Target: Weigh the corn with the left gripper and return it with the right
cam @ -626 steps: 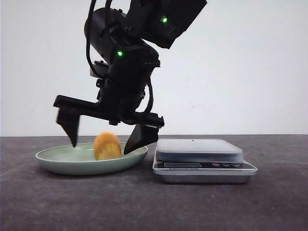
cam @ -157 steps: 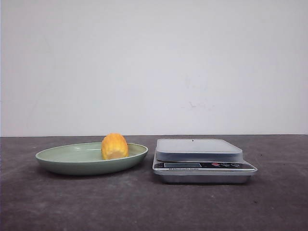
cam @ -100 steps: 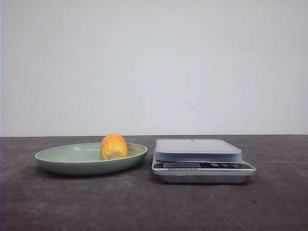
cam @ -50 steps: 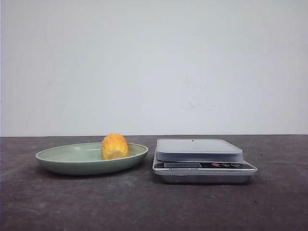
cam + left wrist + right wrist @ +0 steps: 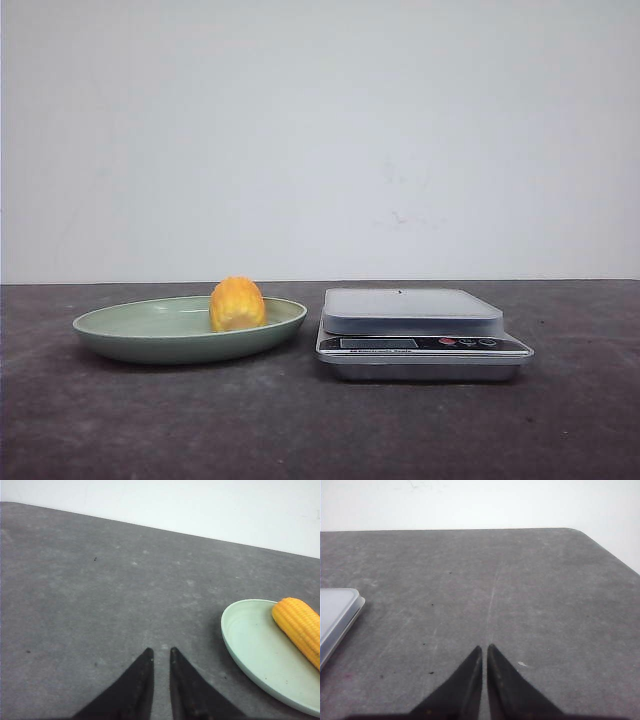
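The corn lies in the pale green plate, toward the plate's right side, on the left half of the dark grey table. From the front it shows only as a rounded orange-yellow end; the plate's near rim hides its underside. In the left wrist view the corn is cut off by the picture's edge, so its full length cannot be seen, and the plate runs out of frame as well.

Just beside the plate, on the right half of the table, stands the kitchen scale with its tray bare. Its display is too small to read. The right wrist view catches only one corner of the scale, the rest cut off.

Neither arm shows in the front view. The left gripper hangs over bare tabletop, apart from the plate, its fingertips drawn nearly together with a thin slit between them, grasping nothing. The right gripper is likewise clenched on nothing, tips almost touching, over bare table toward the rounded right corner, well apart from the scale
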